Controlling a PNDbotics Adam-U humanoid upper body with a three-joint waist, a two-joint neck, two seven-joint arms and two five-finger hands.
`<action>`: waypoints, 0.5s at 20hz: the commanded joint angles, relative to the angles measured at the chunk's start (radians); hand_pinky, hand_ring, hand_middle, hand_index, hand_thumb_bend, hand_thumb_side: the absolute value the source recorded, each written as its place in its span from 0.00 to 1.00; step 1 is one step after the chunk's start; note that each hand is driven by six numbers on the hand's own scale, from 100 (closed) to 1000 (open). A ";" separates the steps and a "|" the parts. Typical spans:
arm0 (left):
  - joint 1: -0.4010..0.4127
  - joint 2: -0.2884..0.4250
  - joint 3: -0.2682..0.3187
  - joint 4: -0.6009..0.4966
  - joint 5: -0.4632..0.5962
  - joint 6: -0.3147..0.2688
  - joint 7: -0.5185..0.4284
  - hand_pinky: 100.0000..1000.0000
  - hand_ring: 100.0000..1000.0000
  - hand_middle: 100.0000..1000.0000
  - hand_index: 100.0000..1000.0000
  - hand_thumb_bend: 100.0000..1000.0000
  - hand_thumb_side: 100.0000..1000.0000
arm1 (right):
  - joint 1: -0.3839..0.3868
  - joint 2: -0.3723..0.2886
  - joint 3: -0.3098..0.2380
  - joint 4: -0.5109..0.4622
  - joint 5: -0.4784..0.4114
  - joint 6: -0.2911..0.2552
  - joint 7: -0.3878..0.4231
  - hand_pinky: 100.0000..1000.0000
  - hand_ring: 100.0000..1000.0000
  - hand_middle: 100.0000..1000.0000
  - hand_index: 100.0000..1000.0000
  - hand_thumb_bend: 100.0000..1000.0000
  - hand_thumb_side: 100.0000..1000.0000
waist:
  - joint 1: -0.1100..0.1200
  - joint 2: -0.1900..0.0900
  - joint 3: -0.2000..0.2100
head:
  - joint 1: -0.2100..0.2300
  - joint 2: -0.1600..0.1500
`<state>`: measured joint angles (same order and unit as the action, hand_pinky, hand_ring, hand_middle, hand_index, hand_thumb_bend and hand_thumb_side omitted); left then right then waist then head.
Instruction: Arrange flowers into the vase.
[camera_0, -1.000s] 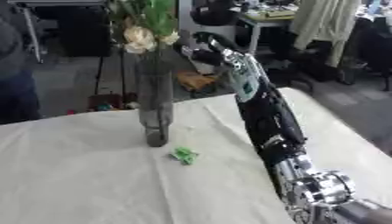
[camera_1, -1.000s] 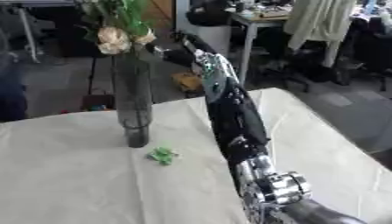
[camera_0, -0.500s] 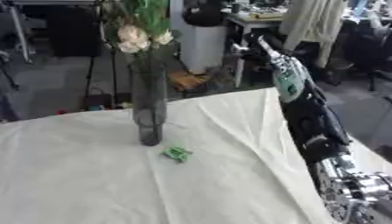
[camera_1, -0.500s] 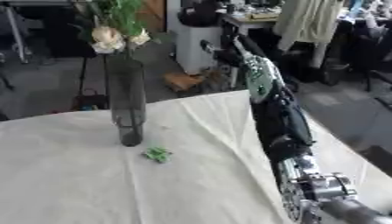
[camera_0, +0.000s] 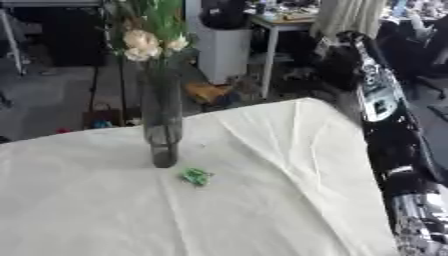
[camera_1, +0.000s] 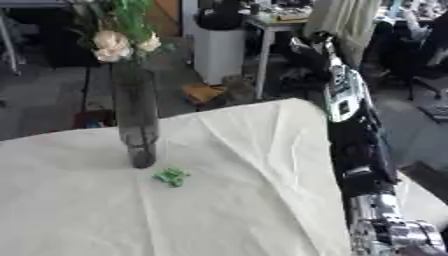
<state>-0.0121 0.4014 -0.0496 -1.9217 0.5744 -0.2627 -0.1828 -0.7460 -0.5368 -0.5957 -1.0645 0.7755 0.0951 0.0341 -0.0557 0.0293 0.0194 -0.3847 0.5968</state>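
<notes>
Upright on the tabletop (camera_0: 105, 210), a dark glass vase (camera_0: 162, 127) holds pale flowers (camera_0: 144, 42).
Just beside its base lies a small green scrap (camera_0: 196, 176). Beyond the far edge the right robot hand (camera_1: 308, 47) is raised; whether it grips anything cannot be told.

Dark smoky-grey glass vase (camera_0: 162, 131) holding cream flowers (camera_0: 140, 42) with green leaves; small green scrap (camera_0: 196, 176) on off-white cloth (camera_0: 262, 200), left of my black-and-silver arm (camera_1: 354, 135).
</notes>
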 joint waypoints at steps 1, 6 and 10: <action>-0.002 0.026 0.016 -0.020 -0.011 -0.003 0.008 0.59 0.49 0.40 0.64 0.70 0.70 | 0.006 -0.053 -0.054 -0.065 -0.015 0.062 -0.060 0.85 0.94 0.78 0.85 0.41 0.82 | 0.002 -0.012 -0.005 | 0.005 0.004; 0.005 0.028 0.028 -0.020 -0.021 -0.011 0.017 0.59 0.50 0.40 0.64 0.70 0.70 | 0.054 -0.062 -0.172 -0.148 -0.034 0.206 -0.243 0.80 0.92 0.75 0.82 0.36 0.78 | 0.003 -0.013 -0.021 | 0.011 0.011; 0.011 0.027 0.039 -0.015 -0.030 -0.015 0.026 0.59 0.50 0.40 0.64 0.70 0.70 | 0.096 -0.059 -0.271 -0.192 -0.105 0.323 -0.474 0.76 0.91 0.73 0.79 0.34 0.75 | 0.001 -0.013 -0.032 | 0.015 0.015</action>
<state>0.0025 0.4053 -0.0234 -1.9217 0.5492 -0.2757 -0.1627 -0.6389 -0.5506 -0.8391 -1.2217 0.6929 0.3874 -0.3764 -0.0555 0.0249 -0.0106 -0.3727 0.6053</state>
